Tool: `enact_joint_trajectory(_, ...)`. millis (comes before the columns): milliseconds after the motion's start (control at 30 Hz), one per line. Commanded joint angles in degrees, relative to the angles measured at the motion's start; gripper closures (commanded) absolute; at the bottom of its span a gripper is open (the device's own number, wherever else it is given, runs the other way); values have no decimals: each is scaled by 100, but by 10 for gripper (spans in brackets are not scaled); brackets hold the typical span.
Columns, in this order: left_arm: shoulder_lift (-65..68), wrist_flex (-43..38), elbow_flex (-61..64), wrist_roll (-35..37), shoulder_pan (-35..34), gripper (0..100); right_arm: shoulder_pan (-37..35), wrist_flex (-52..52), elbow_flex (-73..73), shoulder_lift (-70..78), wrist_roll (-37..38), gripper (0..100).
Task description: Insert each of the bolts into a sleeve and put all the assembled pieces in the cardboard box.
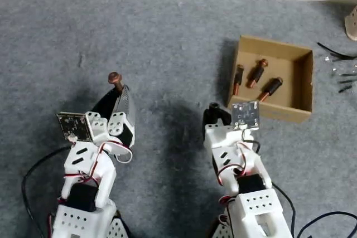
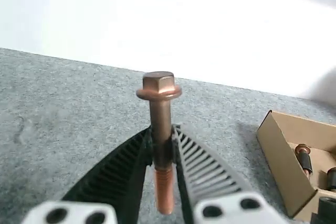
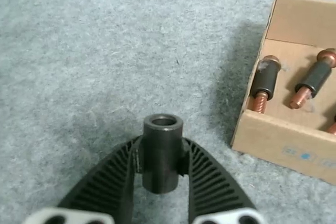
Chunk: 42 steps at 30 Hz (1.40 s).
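My left gripper [image 2: 161, 150] is shut on a copper bolt [image 2: 159, 124], held with its hex head away from the wrist; in the high view the bolt [image 1: 115, 79] sticks out past the left gripper [image 1: 118, 100] at the table's left middle. My right gripper [image 3: 161, 163] is shut on a black sleeve [image 3: 161, 150] with its bore facing outward. The sleeve [image 1: 214, 111] sits just left of the cardboard box [image 1: 301, 85]. Three assembled bolt-and-sleeve pieces [image 1: 257, 73] lie inside the box [image 3: 283, 137].
Grey carpet covers the table. Loose dark wires or small parts [image 1: 341, 71] lie right of the box. A pale object [image 1: 351, 23] sits at the far right edge. Open carpet lies between the two arms and toward the back.
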Motion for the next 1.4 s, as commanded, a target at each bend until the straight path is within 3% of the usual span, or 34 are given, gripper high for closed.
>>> enact_joint_trajectory(0, -136, -132, 119, -35, 48, 995, 75, -189, -40, -233, 18, 993)
enact_joint_trajectory(300, -127, -132, 119, -35, 57, 995, 189, -75, 1051, -3046, 18, 993)
enact_joint_trajectory(367, -127, -132, 119, -35, 57, 995, 163, 620, 1244, -3582, 18, 993)
enact_joint_trajectory(733, -154, -176, 110, -35, 57, 993, -919, 866, 1226, -3574, 35, 993)
enact_joint_trajectory(1033, -154, -888, 110, 53, 66, 992, -1657, 1165, 1226, -3521, 62, 993)
enact_joint_trajectory(1233, -154, -1565, 101, 1899, 57, 992, -1701, 1200, 1218, -3521, 70, 993)
enact_joint_trajectory(1367, -163, -1609, 92, 2163, 57, 992, -1719, 1279, 1209, -3521, 484, 993)
